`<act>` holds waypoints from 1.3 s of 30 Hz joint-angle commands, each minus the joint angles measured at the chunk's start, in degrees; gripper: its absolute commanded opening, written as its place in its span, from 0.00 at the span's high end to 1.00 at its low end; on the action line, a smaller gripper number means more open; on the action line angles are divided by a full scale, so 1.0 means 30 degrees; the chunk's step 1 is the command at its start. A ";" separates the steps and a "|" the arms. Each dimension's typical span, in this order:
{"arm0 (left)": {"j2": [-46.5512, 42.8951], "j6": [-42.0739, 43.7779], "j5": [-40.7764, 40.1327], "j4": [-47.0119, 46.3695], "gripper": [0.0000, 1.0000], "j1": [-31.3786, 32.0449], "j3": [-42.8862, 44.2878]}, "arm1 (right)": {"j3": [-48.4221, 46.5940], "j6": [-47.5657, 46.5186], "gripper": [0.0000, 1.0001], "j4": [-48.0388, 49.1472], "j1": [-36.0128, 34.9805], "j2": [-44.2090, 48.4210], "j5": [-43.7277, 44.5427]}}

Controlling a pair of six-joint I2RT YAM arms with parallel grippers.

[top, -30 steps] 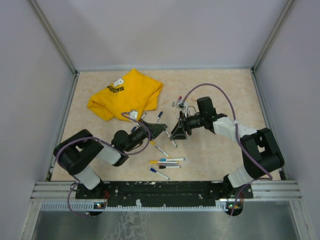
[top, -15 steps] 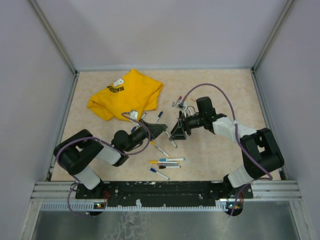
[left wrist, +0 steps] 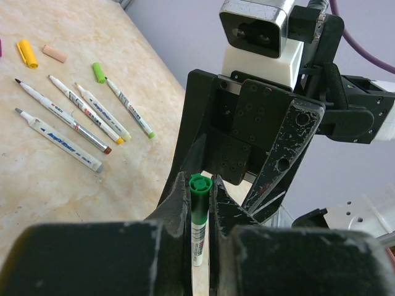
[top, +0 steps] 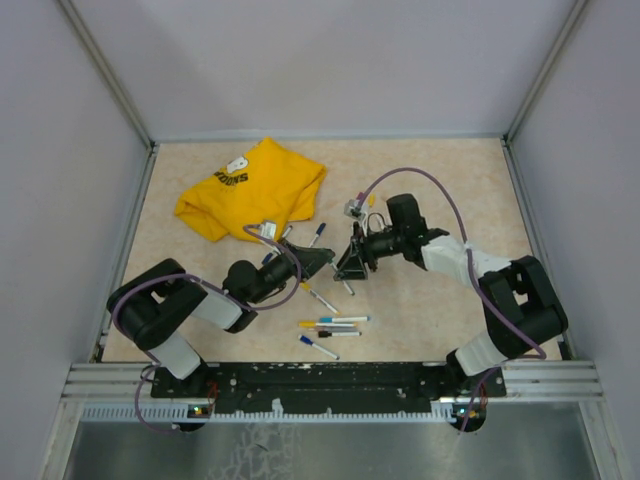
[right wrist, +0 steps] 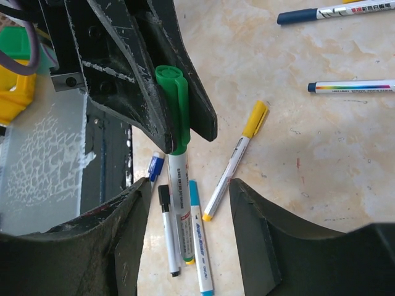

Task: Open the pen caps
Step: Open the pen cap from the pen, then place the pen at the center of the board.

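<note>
The left gripper [left wrist: 199, 185] is pressed together on a green pen [left wrist: 198, 229], pinching it by its green cap [left wrist: 200, 184], which is on the pen and sticks out past the fingertips. In the top view this gripper [top: 318, 262] sits at centre frame, low over the worktop [top: 450, 170].

The right gripper [right wrist: 191, 185] faces it head-on, jaws spread with the pen's white body between them. In the right wrist view the capped pen end [right wrist: 173, 105] lies ahead of the open fingers, not touched by them. From above, the right gripper [top: 352, 265] is just beside the left one, tip to tip.

More pens [top: 330, 325] lie loose at lower centre of the top view, some capped. In the left wrist view, several lie side by side at upper left [left wrist: 62, 115]. A loose yellow cap [left wrist: 26, 52] lies above them.

A yellow shirt [top: 250, 190] lies crumpled at upper left of the top view, well apart from the grippers.
</note>
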State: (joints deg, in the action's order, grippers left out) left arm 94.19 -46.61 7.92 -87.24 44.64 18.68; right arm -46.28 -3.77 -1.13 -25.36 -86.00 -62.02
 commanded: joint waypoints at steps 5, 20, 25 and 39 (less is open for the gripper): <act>-0.0049 -0.0043 0.0051 -0.4552 1.00 -0.0244 0.0408 | -0.0169 -0.0274 0.61 0.0922 -0.0870 0.0222 0.0273; -0.2858 -0.0723 0.1457 -0.1580 1.00 -0.6542 0.3022 | -0.0770 -0.0033 1.00 -0.0012 -0.1316 -0.1206 -0.0845; -0.4608 -0.0597 0.2317 0.0523 1.00 -0.7990 0.3701 | -0.1196 -0.0113 1.00 -0.0483 -0.1506 -0.1301 0.1268; -0.9374 0.1424 0.3277 0.7981 1.00 -0.8026 -0.0725 | -0.2602 0.2892 1.00 0.0347 -0.1506 -0.2606 1.6383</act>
State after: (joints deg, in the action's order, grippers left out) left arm 71.09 -45.93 16.95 -69.17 20.75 17.63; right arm -48.84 3.27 -0.99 -29.89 -91.68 -23.20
